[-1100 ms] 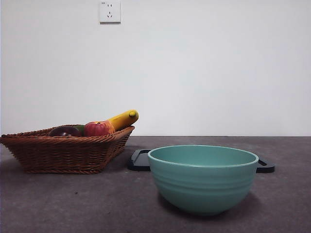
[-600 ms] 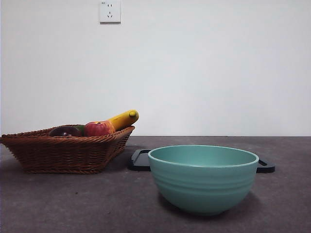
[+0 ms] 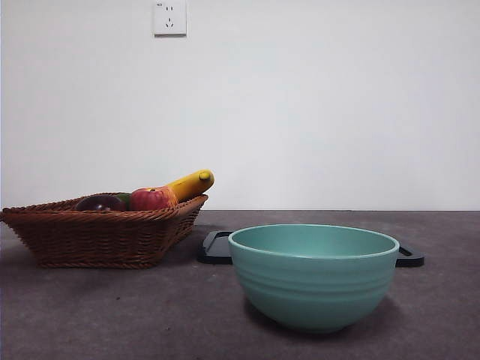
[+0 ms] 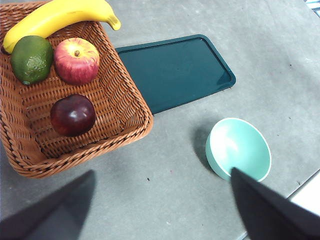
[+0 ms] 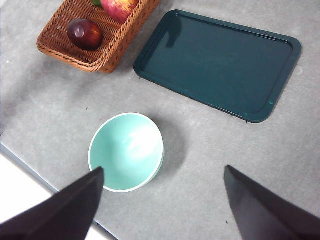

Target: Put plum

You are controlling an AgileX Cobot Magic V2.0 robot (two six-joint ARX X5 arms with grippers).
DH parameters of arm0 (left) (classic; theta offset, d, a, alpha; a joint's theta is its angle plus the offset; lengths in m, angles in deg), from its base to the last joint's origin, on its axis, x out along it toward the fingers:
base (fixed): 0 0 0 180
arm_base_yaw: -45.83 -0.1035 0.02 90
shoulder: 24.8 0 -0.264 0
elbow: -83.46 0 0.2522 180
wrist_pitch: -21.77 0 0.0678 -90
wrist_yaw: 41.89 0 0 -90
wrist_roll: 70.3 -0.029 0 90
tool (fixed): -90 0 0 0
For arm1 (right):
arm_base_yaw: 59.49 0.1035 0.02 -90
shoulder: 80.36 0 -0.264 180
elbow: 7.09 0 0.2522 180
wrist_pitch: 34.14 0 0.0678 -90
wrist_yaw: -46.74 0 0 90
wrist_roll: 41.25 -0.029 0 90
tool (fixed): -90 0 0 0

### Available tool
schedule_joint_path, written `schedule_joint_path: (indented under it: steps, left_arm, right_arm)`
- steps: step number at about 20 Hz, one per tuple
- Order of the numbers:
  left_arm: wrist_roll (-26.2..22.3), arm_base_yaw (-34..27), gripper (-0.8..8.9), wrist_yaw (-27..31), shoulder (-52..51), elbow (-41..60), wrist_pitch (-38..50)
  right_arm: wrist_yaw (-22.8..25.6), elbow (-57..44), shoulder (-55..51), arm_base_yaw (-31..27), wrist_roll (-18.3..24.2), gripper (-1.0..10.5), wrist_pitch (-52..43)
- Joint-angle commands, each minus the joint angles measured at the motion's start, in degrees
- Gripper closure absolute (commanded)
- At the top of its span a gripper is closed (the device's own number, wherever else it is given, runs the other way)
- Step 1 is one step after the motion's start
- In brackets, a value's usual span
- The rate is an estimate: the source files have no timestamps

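Observation:
The plum (image 4: 73, 115) (image 5: 85, 34) (image 3: 100, 202) is dark maroon and glossy and lies in the wicker basket (image 4: 125, 107) (image 3: 97, 236) (image 5: 107, 52), near one corner. My left gripper (image 4: 160, 215) hangs open high above the table, between the basket and the teal bowl (image 4: 238, 148), with nothing between its jaws. My right gripper (image 5: 160, 205) is open too, high above the bowl (image 5: 126, 151) (image 3: 313, 274) and holding nothing. Neither gripper shows in the front view.
In the basket also lie a red apple (image 4: 76, 60) (image 3: 151, 199), a green fruit (image 4: 31, 59) and a banana (image 4: 55, 16) (image 3: 191, 184). A dark green tray (image 4: 175, 70) (image 5: 217, 62) (image 3: 217, 247) lies flat behind the bowl, beside the basket.

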Motion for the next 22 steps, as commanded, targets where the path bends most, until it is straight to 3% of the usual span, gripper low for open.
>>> schedule_joint_path:
  steps: [1,15,22]
  left_arm:
    - [-0.66,0.22,3.44,-0.07,0.35,-1.25,0.61]
    - [-0.52,0.22,3.46,1.36,1.16,-1.25,0.87]
    - [-0.48,0.59,3.49,3.48,9.86,-2.16,7.48]
  right_arm:
    - [-0.17,1.22,0.28,0.26,0.44,5.5,-0.22]
    - [-0.2,1.22,0.26,0.26,0.26,5.5,-0.2]
    - [-0.2,1.22,0.28,0.26,0.26,5.5,-0.2]
